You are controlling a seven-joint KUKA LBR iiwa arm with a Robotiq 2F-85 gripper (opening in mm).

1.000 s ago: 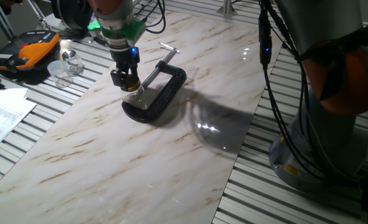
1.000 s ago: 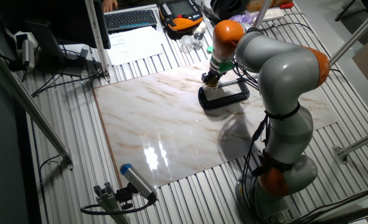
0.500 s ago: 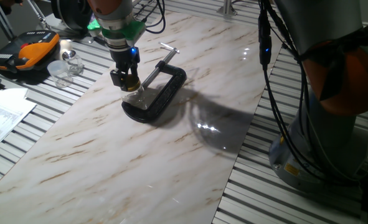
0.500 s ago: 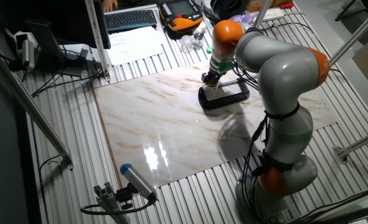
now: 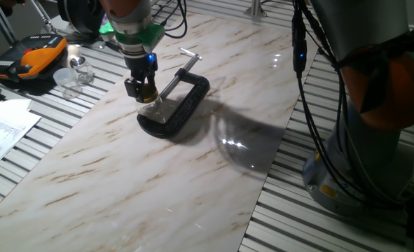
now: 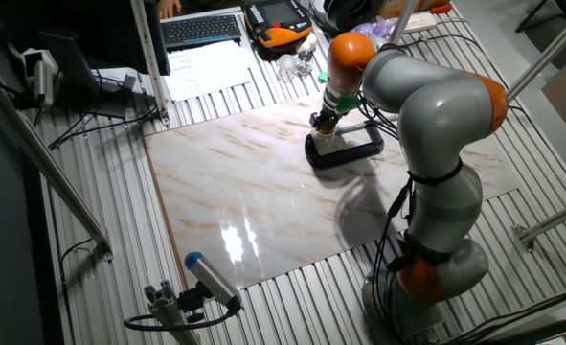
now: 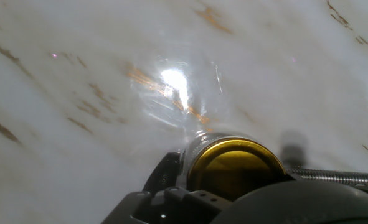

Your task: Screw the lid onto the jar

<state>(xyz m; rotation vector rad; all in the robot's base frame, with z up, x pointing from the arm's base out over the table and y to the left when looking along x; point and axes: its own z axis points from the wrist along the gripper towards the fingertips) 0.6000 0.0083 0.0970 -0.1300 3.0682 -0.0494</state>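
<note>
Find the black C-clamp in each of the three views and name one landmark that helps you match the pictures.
One fixed view: the black C-clamp lies left of centre on the marble board, just right of the gripper.
The other fixed view: it sits well in from the board's far edge, upper centre, below the gripper.
Hand view: only its threaded screw rod shows, lower right.
Shared landmark: the gold lid, by the clamp.

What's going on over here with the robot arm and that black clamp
The gripper is down on a small clear jar that sits in the black C-clamp on the marble tabletop. The hand view shows the gold lid between the fingers, at the jar's mouth. How far it is screwed on cannot be told.
</note>
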